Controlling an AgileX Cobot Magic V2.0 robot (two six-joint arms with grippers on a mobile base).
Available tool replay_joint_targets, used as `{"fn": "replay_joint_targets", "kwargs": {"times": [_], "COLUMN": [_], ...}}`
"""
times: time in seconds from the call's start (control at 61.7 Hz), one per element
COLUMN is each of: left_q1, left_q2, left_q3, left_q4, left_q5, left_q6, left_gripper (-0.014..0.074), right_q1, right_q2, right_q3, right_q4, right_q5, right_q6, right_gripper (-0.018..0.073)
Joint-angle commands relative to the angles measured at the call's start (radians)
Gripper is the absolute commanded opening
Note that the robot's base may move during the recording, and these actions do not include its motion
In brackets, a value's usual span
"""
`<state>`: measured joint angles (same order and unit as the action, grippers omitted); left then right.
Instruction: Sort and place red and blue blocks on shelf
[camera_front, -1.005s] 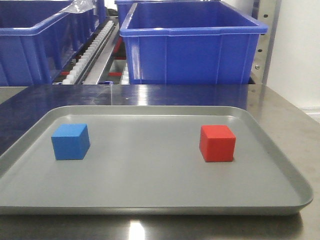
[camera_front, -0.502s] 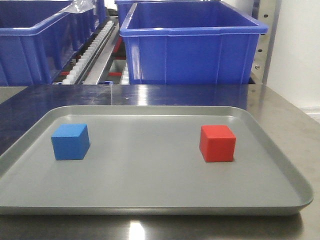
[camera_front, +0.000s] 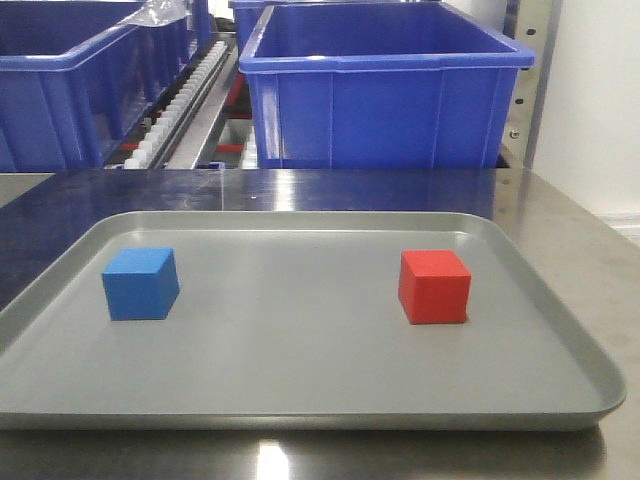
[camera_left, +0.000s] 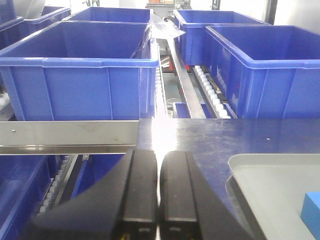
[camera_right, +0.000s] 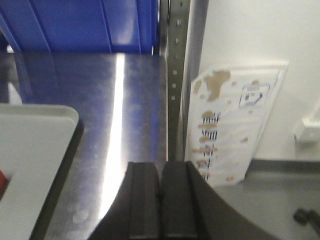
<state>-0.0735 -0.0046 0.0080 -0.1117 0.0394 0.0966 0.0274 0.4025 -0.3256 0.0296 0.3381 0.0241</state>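
A blue block (camera_front: 140, 283) sits on the left of a grey tray (camera_front: 300, 400), and a red block (camera_front: 434, 286) sits on its right. The shelf (camera_front: 185, 110) with white rollers stands behind the steel table. My left gripper (camera_left: 159, 165) is shut and empty, left of the tray (camera_left: 280, 175); the blue block's edge (camera_left: 311, 214) shows at the far right of the left wrist view. My right gripper (camera_right: 161, 175) is shut and empty over the table, right of the tray (camera_right: 35, 150). A sliver of the red block (camera_right: 2, 181) shows at the left edge of the right wrist view.
Large blue bins (camera_front: 385, 85) stand on the shelf behind the table (camera_front: 560, 240), with more bins (camera_left: 80, 70) in the left wrist view. A shelf upright (camera_right: 177, 75) and a white wall with a label sheet (camera_right: 235, 125) are on the right.
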Motion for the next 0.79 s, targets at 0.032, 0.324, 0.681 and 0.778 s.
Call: {"fn": "replay_joint_targets", "kwargs": {"times": [0.032, 0.324, 0.681, 0.778], "left_q1": [0.001, 0.001, 0.001, 0.001], "left_q2": [-0.017, -0.017, -0.017, -0.017], "left_q3": [0.026, 0.026, 0.026, 0.026], "left_q4": [-0.002, -0.002, -0.002, -0.002], "left_q5": [-0.082, -0.082, -0.082, -0.082], "left_q6": [-0.007, -0.007, -0.007, -0.007], "left_gripper": [0.0122, 0.0122, 0.0122, 0.0122], "right_q1": [-0.002, 0.002, 0.225, 0.274], "right_q2": [0.118, 0.345, 0.576, 0.656], "right_q3": [-0.079, -0.187, -0.372, -0.441], "right_q4": [-0.002, -0.066, -0.083, -0.084], "right_q5": [-0.037, -0.015, 0.152, 0.227], "right_q6": [-0.001, 0.177, 0.3, 0.377], "right_gripper": [0.0057, 0.0062, 0.0627, 0.0615]}}
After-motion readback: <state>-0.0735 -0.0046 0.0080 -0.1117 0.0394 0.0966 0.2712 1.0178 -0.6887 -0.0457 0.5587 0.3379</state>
